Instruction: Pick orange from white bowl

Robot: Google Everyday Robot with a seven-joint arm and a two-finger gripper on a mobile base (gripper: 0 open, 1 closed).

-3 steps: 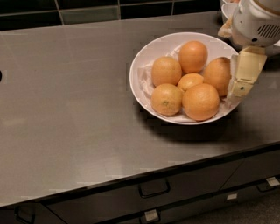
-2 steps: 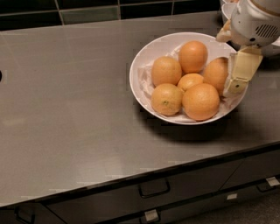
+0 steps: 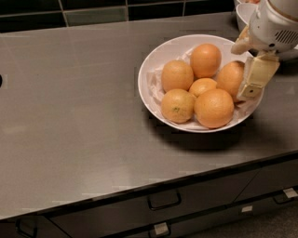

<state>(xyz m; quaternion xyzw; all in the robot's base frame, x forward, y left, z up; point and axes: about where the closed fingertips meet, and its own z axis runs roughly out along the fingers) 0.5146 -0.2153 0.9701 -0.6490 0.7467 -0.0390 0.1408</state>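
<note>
The white bowl (image 3: 151,69) stands on the grey counter right of centre, lined with crumpled paper and holding several oranges. The orange (image 3: 230,76), large, slightly oval and plain, lies at the bowl's right side. My gripper (image 3: 249,86) hangs from the white arm head at the upper right, over the bowl's right rim. It is right against the right side of that orange and hides its edge. A paler orange with a green speck (image 3: 178,105) lies at the front left. A big round one (image 3: 213,108) lies at the front.
A smaller white bowl (image 3: 243,14) with reddish food stands behind the arm at the top right. A dark tiled wall runs along the back. The counter's front edge (image 3: 153,183) has drawers with handles below it.
My gripper has shifted a little to the left, closer against the right-hand orange. The oranges and the bowl have not moved.
</note>
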